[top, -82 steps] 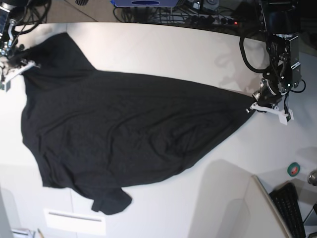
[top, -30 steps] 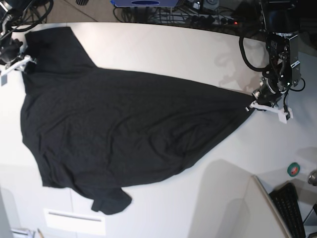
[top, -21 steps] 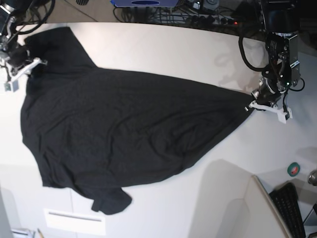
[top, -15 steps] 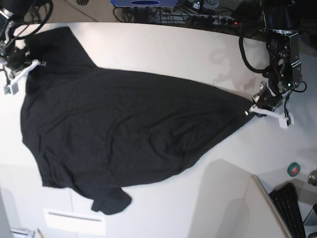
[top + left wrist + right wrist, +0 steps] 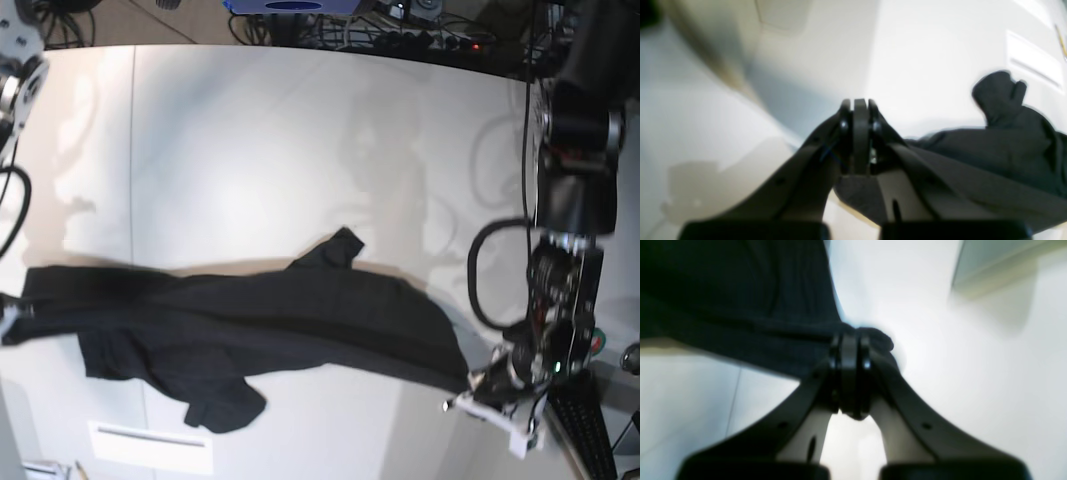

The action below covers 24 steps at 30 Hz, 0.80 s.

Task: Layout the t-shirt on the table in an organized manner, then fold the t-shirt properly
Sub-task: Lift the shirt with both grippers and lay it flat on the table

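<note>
Both claws pinched tight on the black t-shirt [image 5: 270,320], one at each end.

Left claw [image 5: 490,400]: lower right of base view, raised well above the counter [image 5: 250,150], gripping the shirt's right-hand tip. Left wrist view shows the claw [image 5: 855,133] closed with no gap; cloth [image 5: 990,150] trails off to the right of frame, with a bunched lump in the upper right.

Right claw [image 5: 848,373]: in the right wrist view it is closed on a small wad of fabric at the tips, and the rest of the shirt [image 5: 740,306] fills the upper left. In base view this claw sits at the far left edge, mostly cut off by the frame; the shirt's left end [image 5: 25,300] reaches that edge.

Shirt is stretched as a long, narrow band across the lower half of the base view, doubled over lengthwise, not flat. One sleeve-like flap pokes up at centre [image 5: 335,248], another hangs down at lower left [image 5: 220,405]. No print visible, plain black side only.

The upper half of the white counter is bare; a thin seam line runs vertically at upper left. Keyboard corner [image 5: 590,430] at lower right, cables along the top edge.
</note>
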### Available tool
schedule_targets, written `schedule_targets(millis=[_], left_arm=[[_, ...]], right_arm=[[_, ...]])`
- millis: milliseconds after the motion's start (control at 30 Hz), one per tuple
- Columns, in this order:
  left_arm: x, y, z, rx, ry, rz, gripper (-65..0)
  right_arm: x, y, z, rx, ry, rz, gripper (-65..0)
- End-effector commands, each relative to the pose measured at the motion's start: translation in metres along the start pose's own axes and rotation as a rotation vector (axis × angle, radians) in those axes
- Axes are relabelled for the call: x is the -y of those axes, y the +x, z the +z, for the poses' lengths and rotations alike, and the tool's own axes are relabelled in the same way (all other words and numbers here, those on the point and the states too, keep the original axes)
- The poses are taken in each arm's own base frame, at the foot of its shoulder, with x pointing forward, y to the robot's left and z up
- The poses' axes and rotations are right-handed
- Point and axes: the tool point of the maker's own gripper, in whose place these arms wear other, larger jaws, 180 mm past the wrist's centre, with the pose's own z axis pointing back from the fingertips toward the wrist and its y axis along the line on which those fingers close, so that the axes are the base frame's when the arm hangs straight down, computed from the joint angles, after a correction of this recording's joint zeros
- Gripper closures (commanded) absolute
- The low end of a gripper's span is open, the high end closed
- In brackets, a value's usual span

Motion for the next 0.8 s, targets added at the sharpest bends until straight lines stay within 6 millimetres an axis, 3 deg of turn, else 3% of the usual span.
schedule_targets(millis=[0,167,300,400,533,600,667,700,767], left_arm=[[0.007,0.038,0.0,0.064,-0.006,-0.015,0.0],[0.014,0.114,-0.01,0.192,0.034,-0.086,0.0],[0.043,0.171,-0.009,0.303,0.028,-0.137,0.0],[0.068,0.226,0.01,0.397,-0.003,-0.124,0.0],[0.098,0.297,0.062,0.57,-0.084,-0.098,0.0],[0.096,0.324,0.096,0.677,-0.126,-0.04,0.0],[0.087,0.331,0.125,0.735,-0.155,-0.007,0.0],[0.088,0.331,0.141,0.759,-0.18,-0.003,0.0],[0.087,0.304,0.153,0.735,-0.203,-0.022,0.0]], right_arm=[[0.018,0.035,0.008,0.073,-0.044,-0.006,0.0],[0.014,0.107,-0.007,0.205,-0.02,-0.016,0.0],[0.032,0.17,0.005,0.326,-0.068,-0.022,0.0],[0.057,0.215,0.041,0.423,-0.127,-0.001,0.0],[0.091,0.268,0.125,0.59,-0.265,0.078,0.0],[0.098,0.281,0.169,0.642,-0.347,0.138,0.0],[0.104,0.277,0.209,0.676,-0.432,0.173,0.0],[0.105,0.269,0.225,0.686,-0.47,0.177,0.0],[0.104,0.238,0.234,0.66,-0.52,0.176,0.0]])
